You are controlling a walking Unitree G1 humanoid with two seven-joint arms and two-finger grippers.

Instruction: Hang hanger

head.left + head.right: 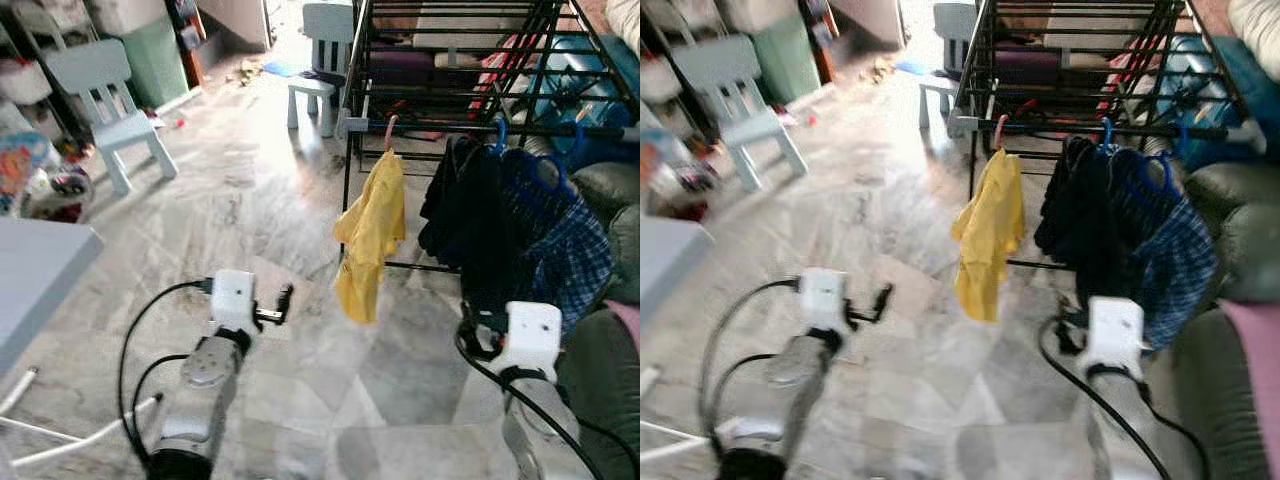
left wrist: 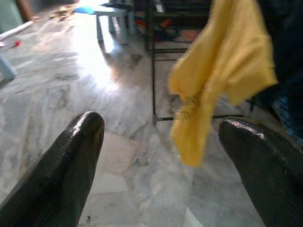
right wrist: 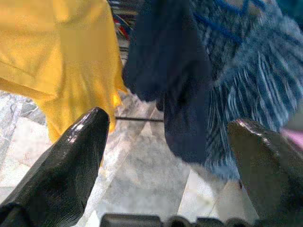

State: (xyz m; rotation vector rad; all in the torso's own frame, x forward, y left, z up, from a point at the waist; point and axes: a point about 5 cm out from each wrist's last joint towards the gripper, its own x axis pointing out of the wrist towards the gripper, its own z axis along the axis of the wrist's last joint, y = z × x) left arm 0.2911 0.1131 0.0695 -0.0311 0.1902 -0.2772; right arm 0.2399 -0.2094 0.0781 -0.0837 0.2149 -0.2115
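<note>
Across the grey marble floor [image 1: 300, 200] stands a tall black metal drying rack [image 1: 450, 60], its front rail carrying three garments. From that rail's left end hangs a yellow shirt [image 1: 371, 240] on a pink plastic hanger [image 1: 389, 131]; beside it a black garment [image 1: 462, 210], then a blue checked shirt [image 1: 560, 250] on a blue plastic hanger [image 1: 545, 170]. Both hooks appear seated, so hanging looks done. Left gripper [image 2: 161, 142] and right gripper [image 3: 170, 137] hover low before the rack, jaws spread wide, holding nothing. Any withdrawal should draw straight back, clear of the dangling hems.
</note>
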